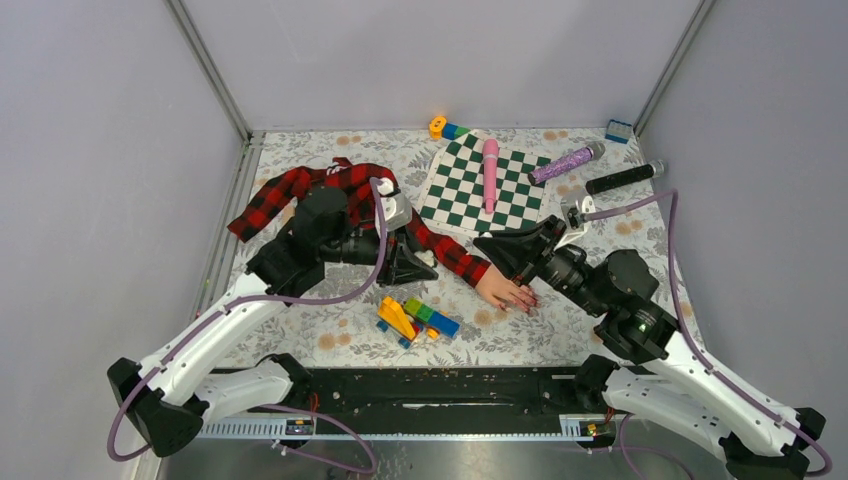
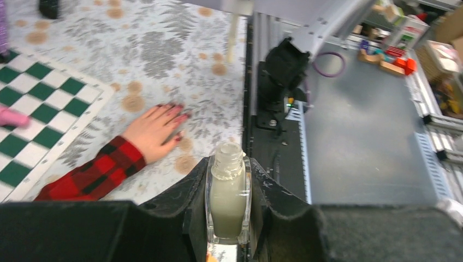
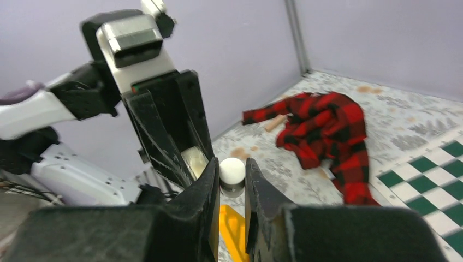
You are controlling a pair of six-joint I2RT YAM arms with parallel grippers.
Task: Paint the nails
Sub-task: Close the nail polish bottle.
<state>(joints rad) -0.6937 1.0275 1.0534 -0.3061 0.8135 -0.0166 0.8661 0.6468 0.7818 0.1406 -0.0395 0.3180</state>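
Note:
The pale pink mannequin hand (image 1: pixel 503 288) lies palm down at the end of a red-black plaid sleeve (image 1: pixel 450 255). Its nails (image 2: pixel 176 113) are glossy dark red. My left gripper (image 2: pixel 228 188) is shut on a small pale bottle (image 2: pixel 227 199), held nearly on its side with its threaded neck uncapped, left of the hand (image 2: pixel 153 131). My right gripper (image 3: pixel 230 177) is shut on a white round cap (image 3: pixel 232 170), close beside the left gripper (image 3: pixel 164 123) and above the sleeve. In the top view the right gripper (image 1: pixel 488 245) hovers just behind the hand. Any brush under the cap is hidden.
A green-white checkered mat (image 1: pixel 470 190) lies behind with a pink wand (image 1: pixel 490 170) on it. A purple wand (image 1: pixel 565 162) and a black one (image 1: pixel 625 177) lie at the back right. Coloured toy bricks (image 1: pixel 415 318) sit near the front, others (image 1: pixel 445 128) along the back wall.

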